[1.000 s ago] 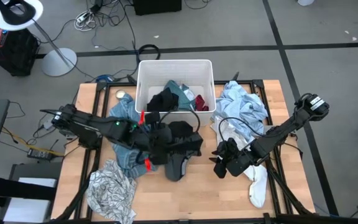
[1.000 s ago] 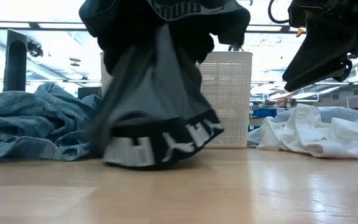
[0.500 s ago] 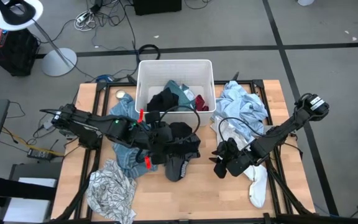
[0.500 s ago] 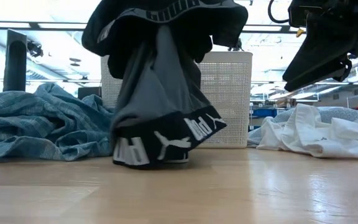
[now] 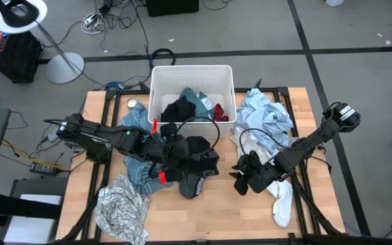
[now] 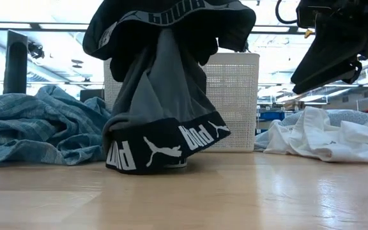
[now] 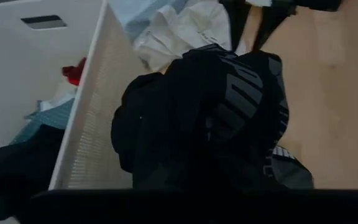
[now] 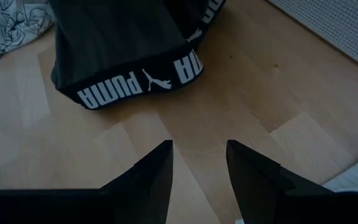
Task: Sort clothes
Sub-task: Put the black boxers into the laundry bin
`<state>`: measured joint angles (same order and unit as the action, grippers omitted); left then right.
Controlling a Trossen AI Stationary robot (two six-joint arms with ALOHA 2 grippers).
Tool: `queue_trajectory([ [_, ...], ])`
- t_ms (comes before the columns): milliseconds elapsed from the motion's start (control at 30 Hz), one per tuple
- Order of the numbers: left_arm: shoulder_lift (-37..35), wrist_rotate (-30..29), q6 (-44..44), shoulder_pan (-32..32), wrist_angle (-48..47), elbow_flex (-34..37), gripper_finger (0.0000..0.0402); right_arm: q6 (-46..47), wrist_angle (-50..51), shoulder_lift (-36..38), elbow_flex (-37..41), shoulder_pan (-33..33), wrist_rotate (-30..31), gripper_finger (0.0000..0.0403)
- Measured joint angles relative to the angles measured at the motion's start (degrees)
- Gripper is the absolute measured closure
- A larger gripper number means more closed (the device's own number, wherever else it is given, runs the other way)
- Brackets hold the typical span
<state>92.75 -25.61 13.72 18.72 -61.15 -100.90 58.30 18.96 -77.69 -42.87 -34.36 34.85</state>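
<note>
My left gripper [image 5: 172, 155] is at the table's middle, just in front of the white tub [image 5: 156, 75], shut on black and grey Puma shorts [image 5: 194, 170]. The shorts hang in a bunch in the low view [image 6: 161, 96]. My right gripper [image 8: 199, 146] is open and empty, to the right of the shorts, above bare wood [image 5: 240, 178]. A teal shirt [image 5: 136, 170] lies under my left arm. A white-grey patterned top [image 5: 121, 207] lies at the near left corner. Light-blue shirts [image 5: 267, 116] lie at the far right. My left gripper holds the shorts by their bunched upper part near the waistband [image 6: 171, 13]; the cloth hides the fingers in the left wrist view [image 7: 216, 106]. The shorts hang below the gripper in loose folds. Their lower hem with the Puma lettering [image 6: 165, 150] reaches down to the table.
The tub holds a black garment [image 5: 177, 109], a teal one [image 5: 197, 101] and something red [image 5: 220, 111]. White garments [image 5: 283, 201] lie at the near right, also in the low view [image 6: 324, 137]. Bare wood shows along the near edge [image 5: 209, 218].
My left gripper has gone a little toward the table's left with the shorts. Their hanging lower hem has swung along with it and settled. The waistband now shows more at the top of the low view. My right arm has kept still.
</note>
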Motion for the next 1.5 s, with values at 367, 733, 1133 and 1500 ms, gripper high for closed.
queue_trajectory([
  [367, 0.0, 0.4, 0.0, 0.0, 0.5, 0.0, 0.0342, 0.0, 0.0, 0.0, 0.0, 0.0, 0.0, 0.0252],
  [733, 0.0, -3.8, -1.7, -2.1, -0.3, -0.6, 0.0367, 0.0, 0.0, 0.0, 0.0, 0.0, 0.0, 0.0252],
  [1133, 0.0, -7.7, -10.4, -7.6, 0.0, -13.0, 0.0398, 0.0, 0.0, 0.0, 0.0, 0.0, 0.0, 0.0252],
  [1500, -0.1, -9.6, -20.8, -16.1, 4.3, -24.4, 0.04, 0.0, 0.0, 0.0, 0.0, 0.0, 0.0, 0.0252],
])
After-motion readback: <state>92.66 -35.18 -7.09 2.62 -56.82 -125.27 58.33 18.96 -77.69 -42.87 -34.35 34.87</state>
